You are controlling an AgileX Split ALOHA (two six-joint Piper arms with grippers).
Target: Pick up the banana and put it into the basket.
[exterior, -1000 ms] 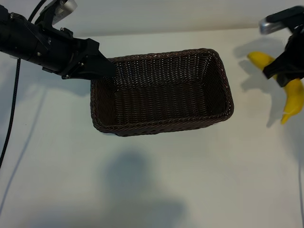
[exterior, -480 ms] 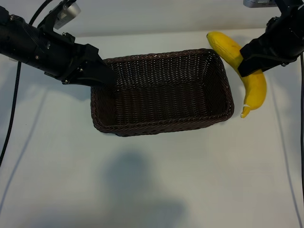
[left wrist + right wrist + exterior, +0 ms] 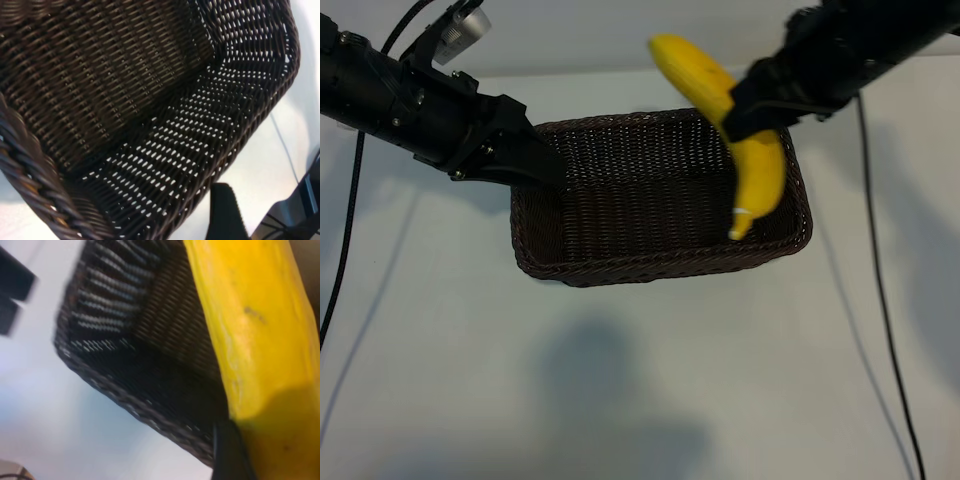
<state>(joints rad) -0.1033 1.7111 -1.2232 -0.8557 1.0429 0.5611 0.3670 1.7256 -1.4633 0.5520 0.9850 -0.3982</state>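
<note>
Yellow against dark wicker, the banana (image 3: 735, 130) hangs in the exterior view above the basket (image 3: 660, 262), pinched mid-length by the right gripper (image 3: 745, 112); the left gripper (image 3: 542, 165) hovers empty above the basket's left end. Left wrist view: woven wall and floor of the basket (image 3: 165, 150) fill the picture. Right wrist view: banana (image 3: 250, 335) close up, basket (image 3: 125, 385) below.

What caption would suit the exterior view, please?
Right gripper carries the curved yellow banana above the dark woven wicker basket.
</note>
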